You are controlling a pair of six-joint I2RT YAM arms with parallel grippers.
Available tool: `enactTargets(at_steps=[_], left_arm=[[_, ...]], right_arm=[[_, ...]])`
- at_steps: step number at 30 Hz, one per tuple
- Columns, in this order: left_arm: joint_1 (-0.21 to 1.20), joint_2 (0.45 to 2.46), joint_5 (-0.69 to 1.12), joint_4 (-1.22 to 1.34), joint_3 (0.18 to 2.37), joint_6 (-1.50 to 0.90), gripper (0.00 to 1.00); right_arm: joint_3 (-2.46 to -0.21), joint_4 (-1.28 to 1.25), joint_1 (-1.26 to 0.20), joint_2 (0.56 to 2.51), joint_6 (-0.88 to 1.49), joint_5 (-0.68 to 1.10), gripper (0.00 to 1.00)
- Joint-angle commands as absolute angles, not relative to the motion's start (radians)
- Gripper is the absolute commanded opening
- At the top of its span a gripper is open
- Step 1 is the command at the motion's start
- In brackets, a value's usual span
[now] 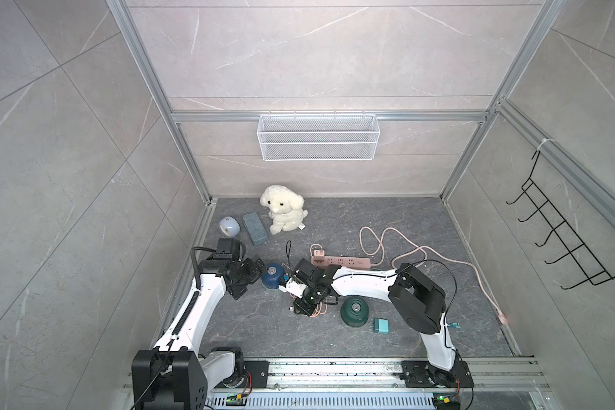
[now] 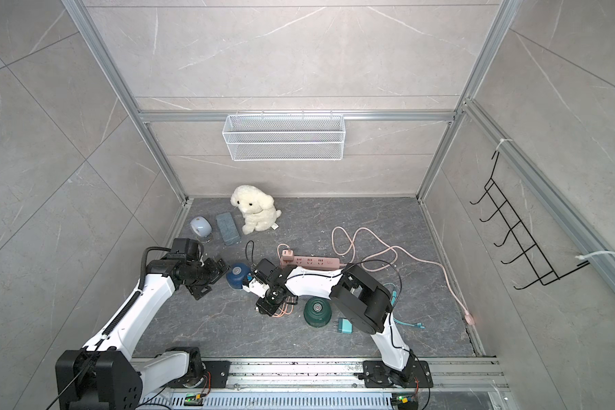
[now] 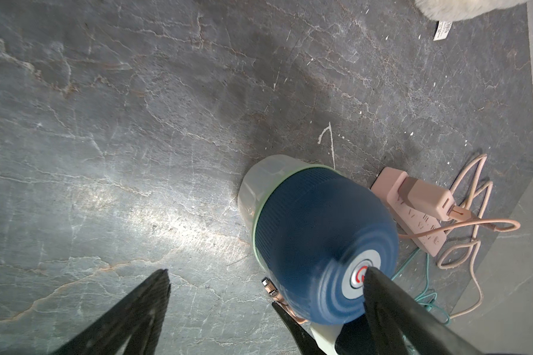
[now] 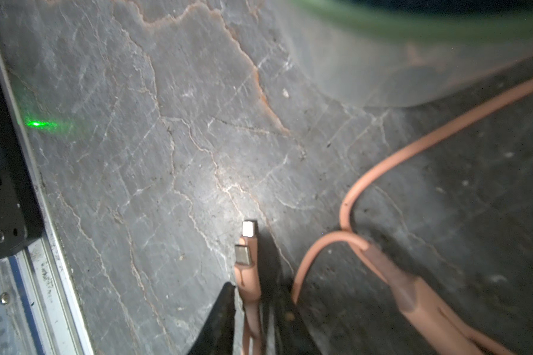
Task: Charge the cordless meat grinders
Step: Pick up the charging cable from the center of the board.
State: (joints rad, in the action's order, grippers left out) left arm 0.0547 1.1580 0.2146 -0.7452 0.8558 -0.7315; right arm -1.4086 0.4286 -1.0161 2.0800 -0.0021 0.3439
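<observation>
Close to my rail (image 1: 334, 367), the dark green grinder (image 1: 354, 311) stands on the grey floor (image 1: 263, 337). Nothing holds it. A small teal plug block (image 1: 381, 326) lies just beside it.

A bit farther out are my 2 claws, with the navy blue grinder (image 1: 273, 277) between them. It stands up on a clear cup with a pale green band.

My left claw (image 3: 266, 270) is spread wide and grips nothing. 1 of its fingers (image 3: 382, 295) has its tip at the round silver top of the blue grinder, where a red ring shows. I cannot tell if it touches. The other finger is out over bare floor.

My right claw (image 4: 253, 282) is closing around the pink cable (image 4: 247, 276), close to its end. 2 little metal plugs (image 4: 248, 229) stick out past my fingers. They are low over the floor, just beside the blue grinder's cup.

Behind that lies the pink power strip (image 1: 341, 262) with a pink plug block (image 1: 318, 253) stuck in it.

Farthest back, near the back wall, sit a white toy dog (image 1: 283, 213), a blue-grey box (image 1: 254, 228) and a pale round gadget (image 1: 229, 226).
</observation>
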Motion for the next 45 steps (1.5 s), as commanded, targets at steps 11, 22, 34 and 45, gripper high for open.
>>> enactTargets(at_steps=[11, 22, 34, 45], left_arm=[[0.046, 1.122, 0.245, -0.752, 0.862, -0.701, 0.99], [0.046, 1.054, 0.448, -0.621, 0.850, -0.671, 0.92], [0.083, 0.944, 0.745, -0.166, 0.689, -0.801, 0.74], [0.204, 0.883, 0.712, -0.039, 0.612, -0.838, 0.57]], right_arm=[[-1.426, 0.434, -1.003, 2.022, 0.038, 0.444, 0.00], [-1.396, 0.317, -0.865, 1.873, 0.179, 0.750, 0.00], [-1.407, 0.238, -0.834, 1.829, 0.287, 0.797, 0.00], [-1.397, 0.112, -0.790, 1.798, 0.408, 0.874, 0.00]])
